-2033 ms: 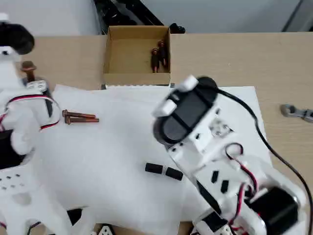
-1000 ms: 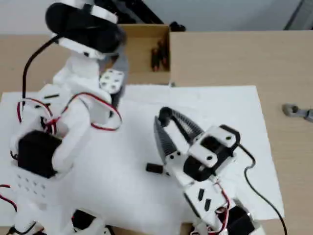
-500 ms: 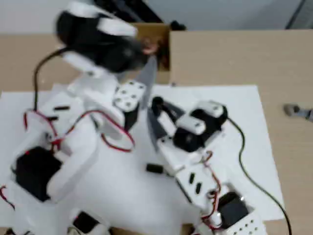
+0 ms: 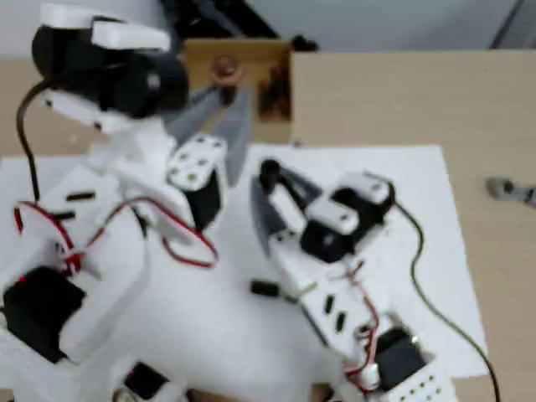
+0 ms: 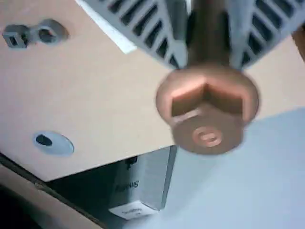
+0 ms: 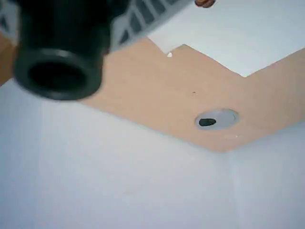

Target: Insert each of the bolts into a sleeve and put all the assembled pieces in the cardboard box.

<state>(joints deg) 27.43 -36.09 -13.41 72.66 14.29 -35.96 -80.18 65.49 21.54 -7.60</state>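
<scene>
High view: left gripper (image 4: 223, 94) clamped on bolt (image 4: 224, 70), held up by cardboard box (image 4: 194, 52); right gripper (image 4: 270, 188) clamped on sleeve (image 4: 268, 174), presumably for mating. Spare sleeve (image 4: 265, 288) on paper (image 4: 419, 193).
Left wrist view: bolt (image 5: 208, 107) shank pinched, head free.
Right wrist view: sleeve (image 6: 59, 67) bore unobstructed.

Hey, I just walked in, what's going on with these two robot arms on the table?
The left end effector is shut on a copper bolt, holding it up in front of the cardboard box. The right end effector grips a black sleeve close by, but the two parts are apart, not yet joined. Some pieces already lie in the box, and another sleeve sits on the white paper.
</scene>
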